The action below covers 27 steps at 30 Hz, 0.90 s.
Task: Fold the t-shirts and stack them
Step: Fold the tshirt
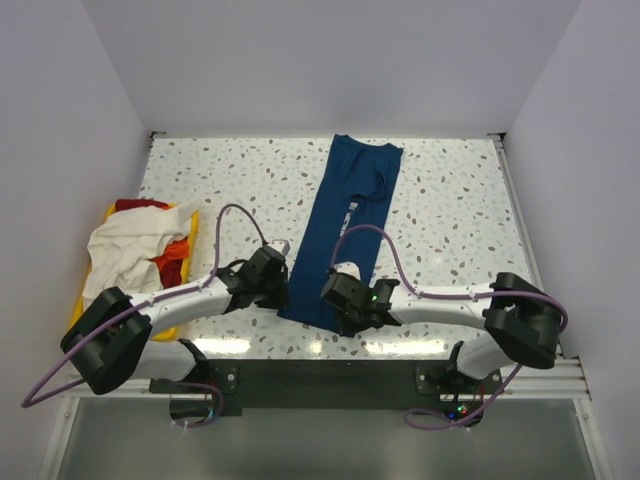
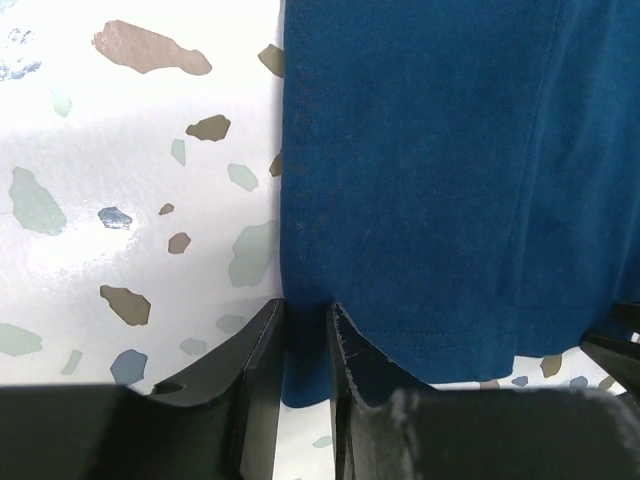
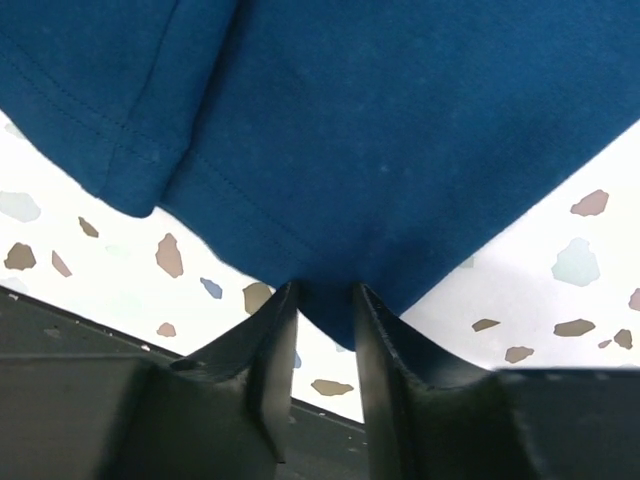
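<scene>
Navy t-shirt (image 1: 335, 190) lies lengthwise near-to-far, hem end nearest.

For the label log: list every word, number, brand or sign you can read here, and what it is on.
No readable text in any view.
navy t-shirt: small white marks at its folded edge, too small to read.
cream-white t-shirt: no lettering visible.
Wrist views: plain blue cloth and speckled table only.
</scene>
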Each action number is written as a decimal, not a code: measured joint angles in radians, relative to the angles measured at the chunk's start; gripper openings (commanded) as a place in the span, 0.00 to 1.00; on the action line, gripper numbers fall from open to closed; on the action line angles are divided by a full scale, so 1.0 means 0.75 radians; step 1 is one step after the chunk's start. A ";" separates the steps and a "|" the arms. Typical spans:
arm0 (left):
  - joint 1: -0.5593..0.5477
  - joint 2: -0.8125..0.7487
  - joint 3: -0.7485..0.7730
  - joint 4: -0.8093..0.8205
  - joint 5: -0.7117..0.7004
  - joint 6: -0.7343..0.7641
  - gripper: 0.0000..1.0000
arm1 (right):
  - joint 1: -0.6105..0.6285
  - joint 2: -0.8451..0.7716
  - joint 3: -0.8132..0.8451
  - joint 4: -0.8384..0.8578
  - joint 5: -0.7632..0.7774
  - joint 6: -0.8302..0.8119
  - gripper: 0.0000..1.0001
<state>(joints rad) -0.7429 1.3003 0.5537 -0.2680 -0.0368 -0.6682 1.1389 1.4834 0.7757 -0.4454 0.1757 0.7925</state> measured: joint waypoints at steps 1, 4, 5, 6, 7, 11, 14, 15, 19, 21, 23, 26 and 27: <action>0.000 0.000 -0.002 0.003 0.001 0.001 0.26 | 0.000 -0.001 -0.002 0.000 0.004 0.003 0.27; 0.000 0.000 -0.006 0.011 0.003 0.000 0.19 | 0.000 -0.014 -0.015 -0.002 0.022 0.015 0.20; 0.000 0.001 -0.009 0.015 0.005 -0.001 0.13 | 0.000 -0.020 -0.019 -0.005 0.025 0.020 0.19; 0.000 0.001 -0.010 0.016 0.006 0.001 0.11 | 0.000 -0.024 -0.022 -0.007 0.026 0.023 0.18; 0.000 0.002 -0.012 0.017 0.006 -0.001 0.09 | 0.000 -0.028 -0.024 -0.012 0.028 0.027 0.16; 0.000 0.004 -0.012 0.019 0.010 0.003 0.00 | 0.001 -0.065 -0.041 -0.035 0.035 0.040 0.12; 0.000 0.004 -0.012 0.019 0.011 0.004 0.00 | 0.002 -0.103 -0.051 -0.066 0.053 0.050 0.14; 0.000 0.004 -0.012 0.019 0.011 0.004 0.00 | 0.003 -0.115 -0.054 -0.074 0.058 0.054 0.17; 0.000 0.004 -0.012 0.019 0.011 0.004 0.00 | 0.003 -0.162 -0.061 -0.104 0.066 0.068 0.31; 0.000 0.004 -0.012 0.019 0.011 0.004 0.00 | 0.003 -0.172 -0.058 -0.107 0.073 0.069 0.35; 0.000 0.004 -0.013 0.021 0.014 0.004 0.00 | 0.005 -0.169 -0.043 -0.121 0.092 0.065 0.37; 0.000 0.003 -0.019 0.033 0.034 0.003 0.00 | 0.013 -0.134 0.013 -0.133 0.115 0.055 0.39; -0.001 0.001 -0.024 0.042 0.042 0.002 0.00 | 0.017 -0.115 0.034 -0.131 0.126 0.053 0.40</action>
<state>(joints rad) -0.7437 1.3010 0.5358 -0.2363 -0.0055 -0.6670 1.1515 1.3968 0.8009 -0.5438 0.2703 0.8322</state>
